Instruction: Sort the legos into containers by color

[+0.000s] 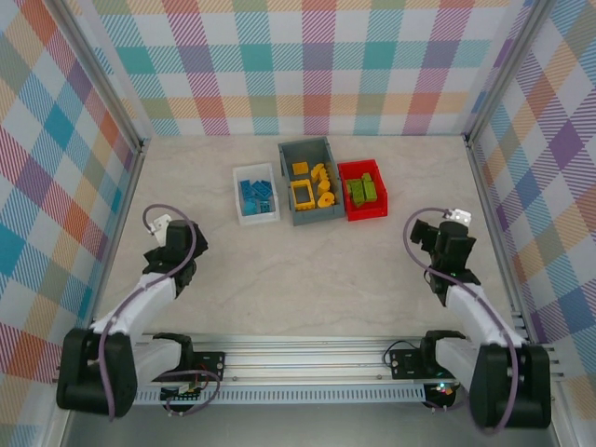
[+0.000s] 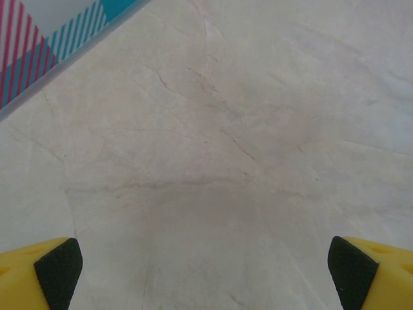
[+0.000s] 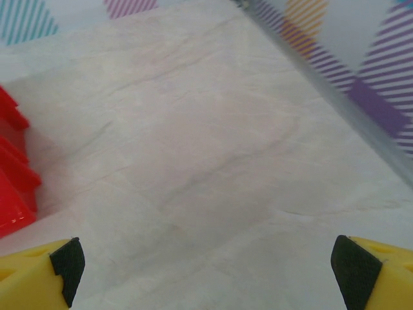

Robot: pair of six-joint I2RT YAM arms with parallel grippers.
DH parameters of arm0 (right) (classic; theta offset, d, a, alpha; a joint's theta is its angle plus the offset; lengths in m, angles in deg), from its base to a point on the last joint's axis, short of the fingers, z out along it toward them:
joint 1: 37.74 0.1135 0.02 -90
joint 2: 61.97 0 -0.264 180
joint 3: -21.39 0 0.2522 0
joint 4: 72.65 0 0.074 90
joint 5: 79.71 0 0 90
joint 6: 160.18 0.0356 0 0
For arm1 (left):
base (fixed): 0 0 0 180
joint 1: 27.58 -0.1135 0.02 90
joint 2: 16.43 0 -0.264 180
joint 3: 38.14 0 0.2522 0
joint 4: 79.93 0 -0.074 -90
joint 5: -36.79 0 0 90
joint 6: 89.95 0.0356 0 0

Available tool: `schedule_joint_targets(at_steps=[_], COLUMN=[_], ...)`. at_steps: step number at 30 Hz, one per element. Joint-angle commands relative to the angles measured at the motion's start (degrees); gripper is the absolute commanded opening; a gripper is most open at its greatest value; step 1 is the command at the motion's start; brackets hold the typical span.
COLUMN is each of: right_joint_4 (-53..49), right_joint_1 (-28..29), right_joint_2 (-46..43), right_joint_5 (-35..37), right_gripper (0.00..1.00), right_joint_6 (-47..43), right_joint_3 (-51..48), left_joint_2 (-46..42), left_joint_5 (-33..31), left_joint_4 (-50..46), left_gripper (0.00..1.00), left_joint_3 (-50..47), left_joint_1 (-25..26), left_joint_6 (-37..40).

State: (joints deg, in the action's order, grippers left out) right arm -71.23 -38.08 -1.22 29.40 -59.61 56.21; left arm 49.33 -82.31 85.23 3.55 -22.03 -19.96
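**Bricks sit grouped by colour in three bins while both arms hang back with jaws apart**

Three containers stand side by side in a row at the far middle of the pale marble-look table (image 1: 307,270), seen from the overhead camera. On the left, the shallow white tray (image 1: 239,210) holds the blue bricks (image 1: 257,194). In the middle, the deeper grey bin (image 1: 286,182) holds the yellow-orange bricks (image 1: 322,179), among them the hollow yellow square frame (image 1: 303,194) at its near end. On the right, touching the grey bin's side, the red bin (image 1: 365,214) holds the green bricks (image 1: 365,189). No brick lies loose on the tabletop around them.

The left gripper (image 2: 205,274) hovers over bare tabletop on the near left, well apart from the tray, its yellow fingers with black pads (image 2: 59,270) spread wide and holding nothing. The right gripper (image 3: 206,268) hangs over bare tabletop on the near right, its black-tipped fingers (image 3: 353,266) likewise wide apart and empty; a corner of the red bin shows at the left edge of its wrist camera's view. Plaid-patterned walls (image 1: 307,65) enclose the table on three sides.
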Motion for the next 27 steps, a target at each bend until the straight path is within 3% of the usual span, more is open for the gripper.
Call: schedule_joint_targets(at_steps=[1,8,12,15,18,19,22,27], right_joint_4=[16.8,28.7,41.8,40.4,36.9,35.1,32.4,31.8], right_joint_1=[-0.3,-0.6,-0.3,-0.2,-0.2,-0.2,0.3,0.9], right_joint_2=[9.1,21.5,26.1,25.6,25.9,26.2,26.4,26.6], right_joint_5=[-8.1,-13.5,-18.3,-20.3,-18.8,-18.2,-16.9,-16.0], right_gripper=[1.00,1.00,1.00,1.00,1.00,1.00,1.00,1.00], right_joint_6=[-2.1,-5.6,-7.8,-8.9,-8.4,-8.1,-8.0,-8.7], right_joint_3=[1.3,1.3,-3.2,-3.0,-1.0,0.3,1.7,2.1], left_joint_2=[8.2,20.6,20.9,21.2,24.6,23.1,23.8,23.7], left_joint_5=[6.3,11.3,13.9,10.3,12.7,13.2,16.0,15.9], left_joint_4=[15.5,29.2,30.9,44.5,55.7,49.1,48.9,48.7], left_gripper=[1.00,1.00,1.00,1.00,1.00,1.00,1.00,1.00], left_joint_3=[2.0,4.0,3.6,-3.2,-7.3,-5.5,-4.9,-4.8], left_joint_1=[-2.9,-4.4,-3.8,0.7,2.8,2.3,-0.8,-0.7], left_joint_6=[7.3,12.4,14.6,19.1,23.1,21.7,19.4,19.4])
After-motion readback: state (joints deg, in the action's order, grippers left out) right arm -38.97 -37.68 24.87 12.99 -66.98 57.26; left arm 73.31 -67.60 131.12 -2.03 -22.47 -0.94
